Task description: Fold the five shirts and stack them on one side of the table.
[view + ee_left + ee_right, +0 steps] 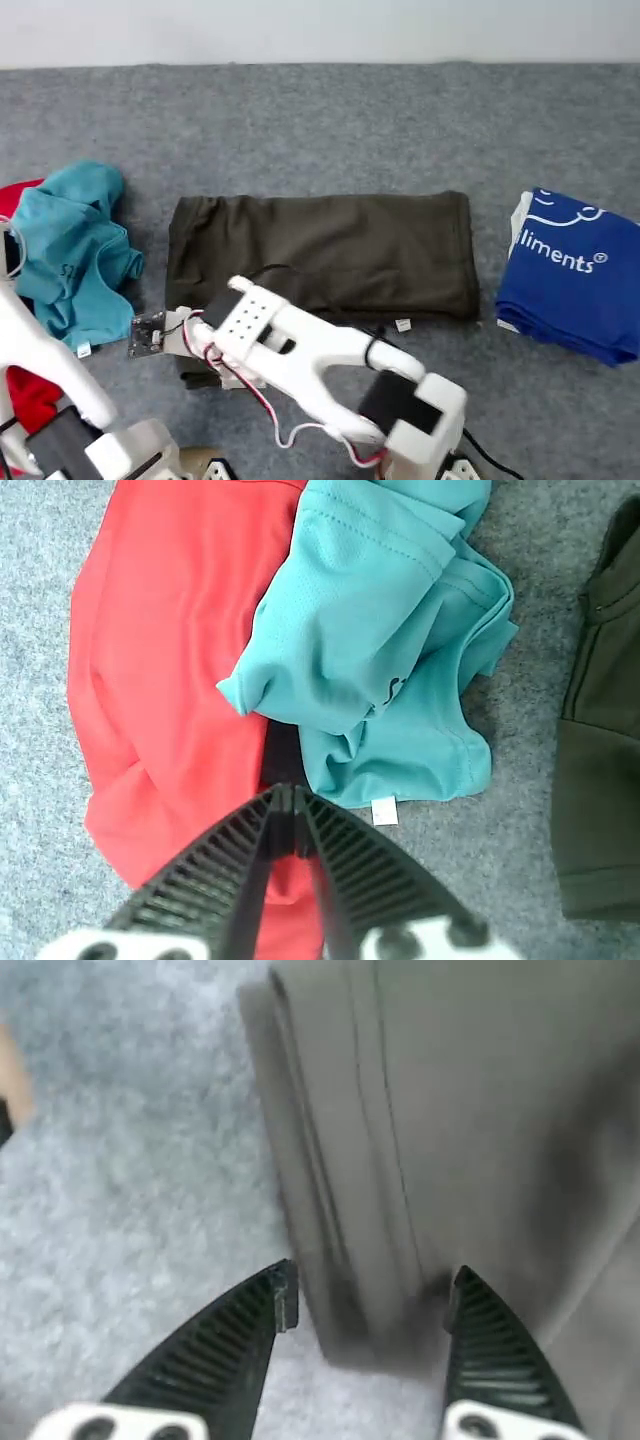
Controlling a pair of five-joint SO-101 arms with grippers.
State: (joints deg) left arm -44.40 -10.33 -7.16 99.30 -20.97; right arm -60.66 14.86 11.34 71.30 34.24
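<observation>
Here's where I'm at. The dark olive shirt (330, 250) lies in the middle of the grey worktop (300, 120), folded into a long flat rectangle. My right arm (320, 365) comes in from the near edge and sits at that shirt's near left corner. In the right wrist view, the right gripper (373, 1280) is partly open, with the folded corner of the dark olive shirt sitting between the two fingers. One finger is over bare worktop and the other is over the fabric. Can't tell if either is actually touching the cloth.

Over on the left, the teal shirt (70, 250) is a crumpled heap lying partly on top of the red shirt (160, 660), which is spread out flatter underneath it. The left gripper (290, 800) is pinched closed with nothing in it. Its tips point at the red shirt, right by the teal one's hem, and there's a small white tag (385, 810) just beside that hem. The left arm (40, 360) is at the near left corner.

The blue shirt (575, 275), with white print on it, is folded and sits at the far right edge of the worktop, well apart from the dark olive one.
</observation>
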